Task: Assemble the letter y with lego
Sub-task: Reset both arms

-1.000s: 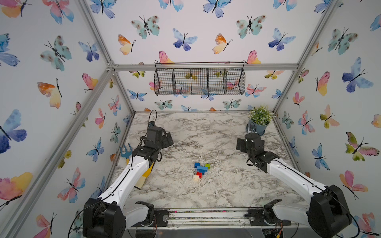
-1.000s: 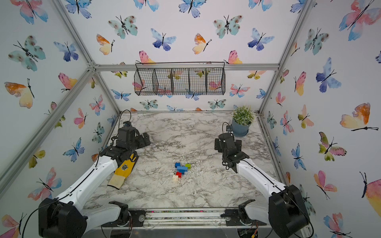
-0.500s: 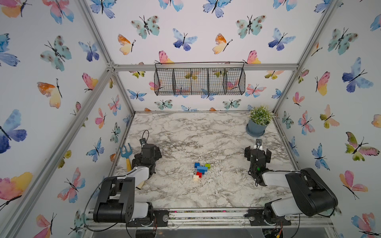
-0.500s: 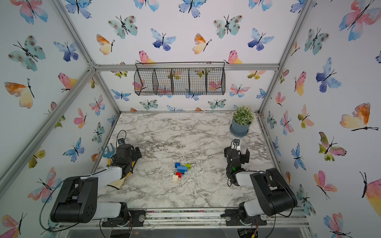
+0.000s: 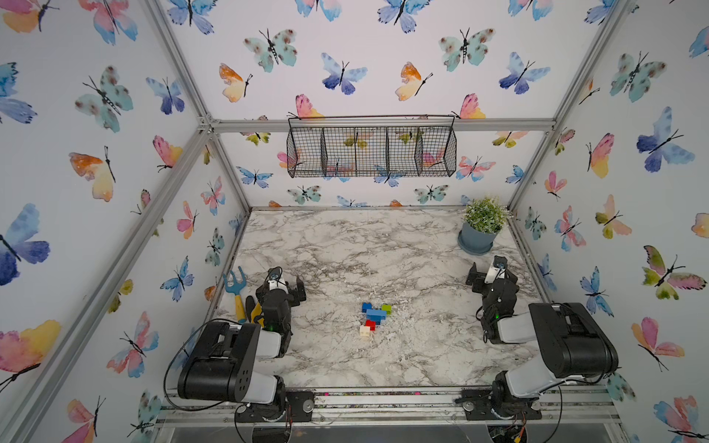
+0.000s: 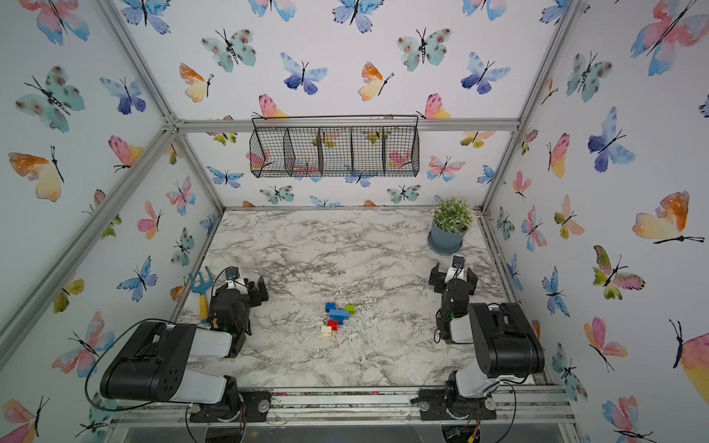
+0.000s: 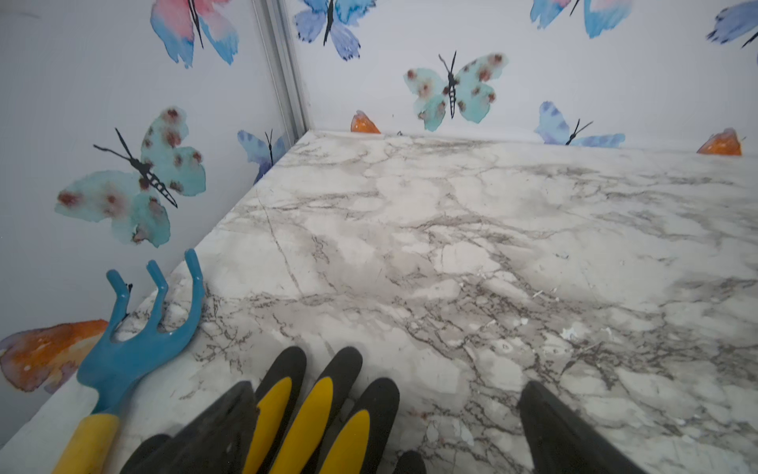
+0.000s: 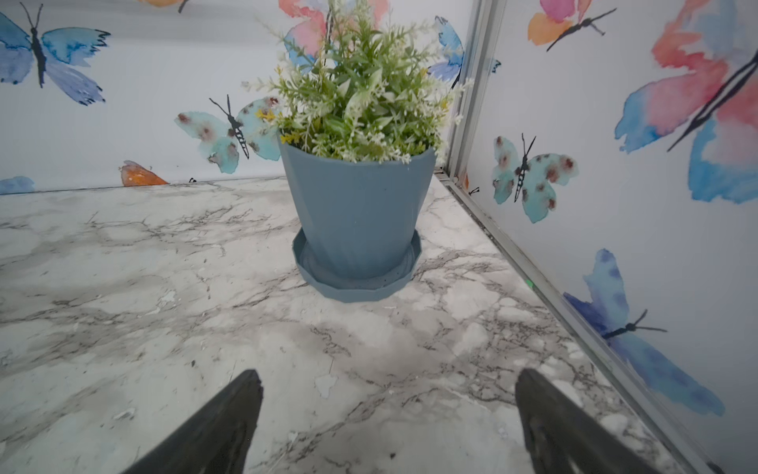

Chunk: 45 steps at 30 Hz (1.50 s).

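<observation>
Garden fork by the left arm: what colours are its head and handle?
The garden fork has a blue head and a yellow handle, clearest in the left wrist view.

From high at the front, both top views look down on my whole marble table [image 5: 383, 249] and both folded arms, sharing nearly everything. My left wrist camera sits low over its gripper [image 7: 385, 427], facing the far corner past a garden fork [image 7: 135, 344]. My right wrist camera, equally low, faces a potted plant [image 8: 357, 213] just ahead of its gripper [image 8: 387, 427].
</observation>
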### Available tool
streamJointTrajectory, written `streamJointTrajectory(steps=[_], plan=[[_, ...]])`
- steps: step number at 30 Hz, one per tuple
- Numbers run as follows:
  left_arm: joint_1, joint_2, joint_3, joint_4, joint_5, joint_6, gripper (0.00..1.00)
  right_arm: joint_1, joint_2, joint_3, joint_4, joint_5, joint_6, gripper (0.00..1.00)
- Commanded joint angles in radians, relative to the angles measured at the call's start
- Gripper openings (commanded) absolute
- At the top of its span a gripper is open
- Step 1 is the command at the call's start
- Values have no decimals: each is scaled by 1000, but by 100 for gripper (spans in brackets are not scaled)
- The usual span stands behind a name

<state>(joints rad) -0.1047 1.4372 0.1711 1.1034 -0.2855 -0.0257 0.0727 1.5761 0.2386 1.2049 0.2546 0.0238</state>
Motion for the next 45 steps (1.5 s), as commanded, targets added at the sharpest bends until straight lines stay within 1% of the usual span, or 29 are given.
streamJointTrajectory(steps=[1, 3, 4, 7, 11, 16, 17, 18, 19, 20, 21, 22, 23, 24, 26, 27, 28, 29, 31, 32, 34, 37, 45], plan=[[-1, 11, -18, 152, 13, 26, 98, 10, -17, 23, -56, -45, 35, 98], [-1, 9, -21, 152, 12, 26, 98, 10, 17, -10, 71, -55, 18, 98], [-1, 7, -16, 138, 12, 25, 99, 10, 26, -11, 93, -57, 14, 98], [-1, 1, -5, 109, 8, 17, 98, 10, -12, 17, -39, -61, 28, 98], [0, 0, -2, 102, 8, 17, 98, 10, 33, 33, 10, -78, 14, 98], [0, -4, -4, 97, 4, 14, 98, 10, -6, 19, -28, -84, 15, 98], [0, -6, -6, 100, -19, 4, 98, 10, -5, 16, -20, -87, 10, 98], [3, -11, -19, 118, -112, -42, 98, 10, -3, 13, -7, -89, 9, 98], [39, -31, -48, 153, -71, -69, 98, 10, 0, 6, 9, -78, 12, 98], [50, -58, -88, 187, -63, -82, 98, 10, -5, -14, 44, -34, 37, 98], [52, -77, -97, 178, -52, -84, 98, 9, -17, -49, 89, 5, 61, 98], [53, -71, -90, 150, -46, -84, 98, 9, -16, -34, 59, 1, 62, 98], [53, -36, -90, 150, -46, -84, 98, 9, 4, 31, -36, -38, 37, 98], [53, -14, -90, 150, -46, -84, 98, 12, 14, 55, -71, -59, 17, 98], [53, -19, -90, 150, -46, -84, 98, 12, 2, 13, -3, -68, 12, 98], [53, -23, -90, 150, -46, -84, 98, 12, -3, -5, 28, -56, 20, 98], [53, -40, -90, 150, -46, -84, 98, 12, -14, -41, 79, 1, 53, 98], [53, -50, -90, 150, -46, -84, 98, 9, -22, -58, 97, 4, 63, 98], [53, -20, -90, 150, -46, -84, 98, 9, 6, 30, -32, -47, 28, 98], [53, -18, -90, 150, -46, -84, 98, 10, 12, 41, -43, -64, 18, 98], [53, -31, -90, 150, -46, -84, 98, 10, 7, 15, 1, -76, 14, 98], [53, -10, -90, 150, -46, -84, 98, 10, 2, 8, 7, -80, 12, 98], [53, -21, -90, 150, -46, -84, 98, 10, 4, 8, 9, -78, 13, 98]])
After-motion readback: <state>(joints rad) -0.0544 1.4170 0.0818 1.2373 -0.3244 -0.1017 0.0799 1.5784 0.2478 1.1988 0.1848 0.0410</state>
